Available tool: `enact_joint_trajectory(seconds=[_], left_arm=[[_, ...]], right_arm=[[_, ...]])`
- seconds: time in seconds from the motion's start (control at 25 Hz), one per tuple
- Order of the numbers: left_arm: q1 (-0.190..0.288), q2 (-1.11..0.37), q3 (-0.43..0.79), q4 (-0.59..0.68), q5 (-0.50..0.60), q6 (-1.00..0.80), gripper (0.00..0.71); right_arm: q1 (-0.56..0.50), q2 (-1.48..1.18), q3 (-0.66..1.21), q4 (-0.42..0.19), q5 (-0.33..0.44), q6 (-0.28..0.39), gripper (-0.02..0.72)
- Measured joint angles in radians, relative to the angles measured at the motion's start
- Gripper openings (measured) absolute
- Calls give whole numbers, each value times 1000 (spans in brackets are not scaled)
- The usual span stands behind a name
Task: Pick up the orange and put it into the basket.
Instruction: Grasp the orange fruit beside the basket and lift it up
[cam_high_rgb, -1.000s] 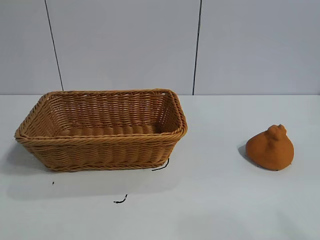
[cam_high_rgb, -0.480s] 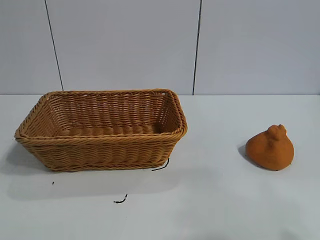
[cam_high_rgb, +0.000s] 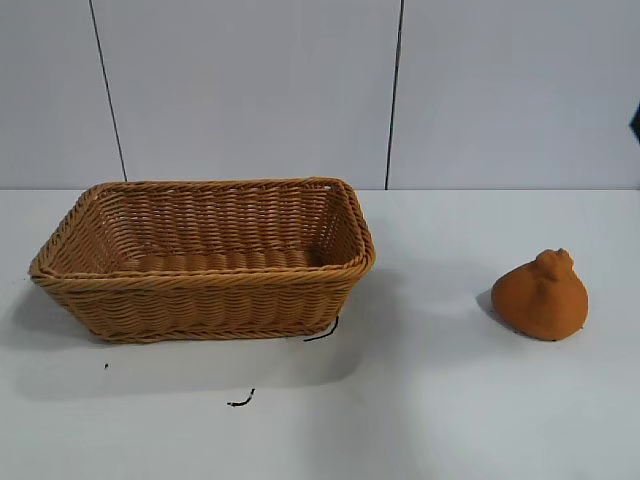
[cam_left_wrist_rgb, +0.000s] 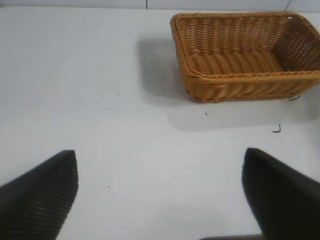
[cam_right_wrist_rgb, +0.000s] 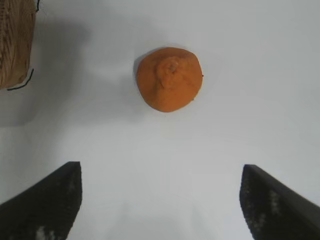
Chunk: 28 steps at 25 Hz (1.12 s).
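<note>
The matte orange-brown knobbly orange (cam_right_wrist_rgb: 170, 79) lies on the white table (cam_right_wrist_rgb: 260, 60) ahead of the right gripper (cam_right_wrist_rgb: 160, 200), whose fingers are spread wide and empty. The claw should be lowered astride the lump, probably centred on its bump, before being closed; the tan woven wicker basket (cam_high_rgb: 205, 262) stands well apart to one side.

basket (cam_right_wrist_rgb: 15, 42) cut by wrist-view edge

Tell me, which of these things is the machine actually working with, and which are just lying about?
Part of the job:
- the orange, alone on the table
- the basket, nothing in it
- the right gripper, open above the orange

Just lying about:
- black marks on the table
- the left gripper, open, idle
</note>
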Motion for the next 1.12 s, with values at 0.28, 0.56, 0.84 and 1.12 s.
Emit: enact_joint_trajectory(seconds=[0.28, 0.56, 0.84, 1.12], left_arm=[[0, 0, 0, 0, 0, 0, 639], [0, 0, 0, 0, 0, 0, 639], [0, 0, 0, 0, 0, 0, 639], [0, 0, 0, 0, 0, 0, 639]], right_arm=[[0, 213, -14, -5, -53, 0, 612], [0, 336, -14, -12, -165, 0, 612], [0, 358, -14, -13, -204, 0, 480], [0, 343, -26, -13, -183, -1, 116]])
